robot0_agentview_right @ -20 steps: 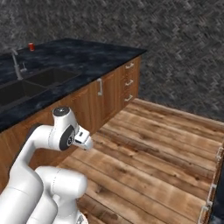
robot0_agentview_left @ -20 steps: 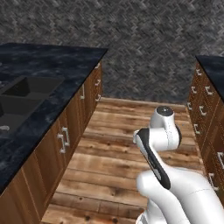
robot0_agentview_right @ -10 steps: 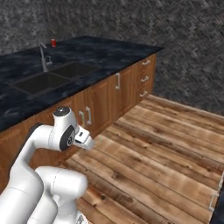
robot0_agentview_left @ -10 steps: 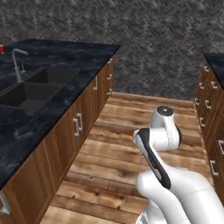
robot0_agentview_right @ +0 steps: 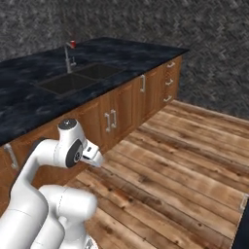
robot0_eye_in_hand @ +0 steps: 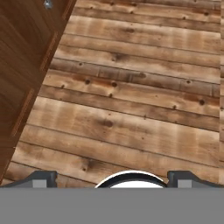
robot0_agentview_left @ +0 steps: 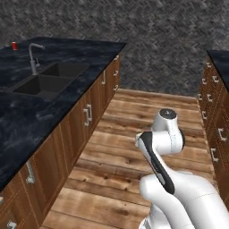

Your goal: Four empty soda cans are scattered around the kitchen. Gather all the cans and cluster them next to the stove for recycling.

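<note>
Left base view catches one small red soda can point(robot0_agentview_left: 14, 45) with a silvery top standing upright at the far back of the dark marbled stone counter point(robot0_agentview_left: 27, 118), just behind the curved silver faucet point(robot0_agentview_left: 34, 55) and beyond the sunken double sink point(robot0_agentview_left: 44, 79). Seen from the right base view, the same can point(robot0_agentview_right: 73, 44) sits behind the faucet point(robot0_agentview_right: 68, 57) on the counter's rear edge. No stove and no other cans appear at this moment.

The white arm's two-finger gripper point(robot0_eye_in_hand: 111, 178) hangs low over the wooden plank floor point(robot0_eye_in_hand: 131, 109), its dark tips spread wide apart with nothing between them, a brown wooden cabinet door point(robot0_eye_in_hand: 26, 57) to one side of it.

The relation that counts: the can lies well apart from the gripper, up on the counter and just behind the faucet on the arm's left, while the gripper points down at the floor. The can's long axis is vertical, so a grasp would likely come from the side or from above, once the base has brought the arm within reach of the faucet end of the counter.
</note>
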Tool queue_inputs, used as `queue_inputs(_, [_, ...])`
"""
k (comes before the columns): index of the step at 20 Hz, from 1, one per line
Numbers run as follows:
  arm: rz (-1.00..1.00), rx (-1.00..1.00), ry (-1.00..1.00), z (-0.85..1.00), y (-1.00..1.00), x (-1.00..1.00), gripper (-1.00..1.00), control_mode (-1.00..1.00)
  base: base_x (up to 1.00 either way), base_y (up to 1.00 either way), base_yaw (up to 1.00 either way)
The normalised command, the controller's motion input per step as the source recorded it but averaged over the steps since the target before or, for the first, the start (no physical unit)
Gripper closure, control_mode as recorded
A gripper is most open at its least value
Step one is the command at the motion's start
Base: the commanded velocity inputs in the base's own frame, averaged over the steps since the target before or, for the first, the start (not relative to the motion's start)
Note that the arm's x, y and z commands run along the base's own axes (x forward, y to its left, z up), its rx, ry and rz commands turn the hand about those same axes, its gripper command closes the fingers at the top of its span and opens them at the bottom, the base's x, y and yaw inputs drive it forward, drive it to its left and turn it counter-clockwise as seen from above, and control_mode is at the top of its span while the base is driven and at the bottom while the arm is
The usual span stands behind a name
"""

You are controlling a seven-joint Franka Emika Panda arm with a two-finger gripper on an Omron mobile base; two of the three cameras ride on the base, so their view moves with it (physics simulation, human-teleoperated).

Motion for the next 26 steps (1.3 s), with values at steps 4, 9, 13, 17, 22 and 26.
queue_inputs(4, [0.0,0.0,0.0,0.0,0.0,0.0,-1.0,1.0,-0.75,0.38,-0.06])
queue_inputs(9, [0.0,0.0,0.0,0.0,0.0,0.0,-1.0,1.0,-0.75,0.38,-0.09])
queue_inputs(13, [0.0,0.0,0.0,0.0,0.0,0.0,-1.0,1.0,-0.73,0.45,-0.13])
queue_inputs(17, [0.0,0.0,0.0,0.0,0.0,0.0,-1.0,1.0,-0.73,0.45,-0.13])
queue_inputs(22, [0.0,0.0,0.0,0.0,0.0,0.0,-1.0,1.0,-0.73,0.46,-0.09])
queue_inputs(26, [0.0,0.0,0.0,0.0,0.0,0.0,-1.0,1.0,-0.67,0.5,-0.07])
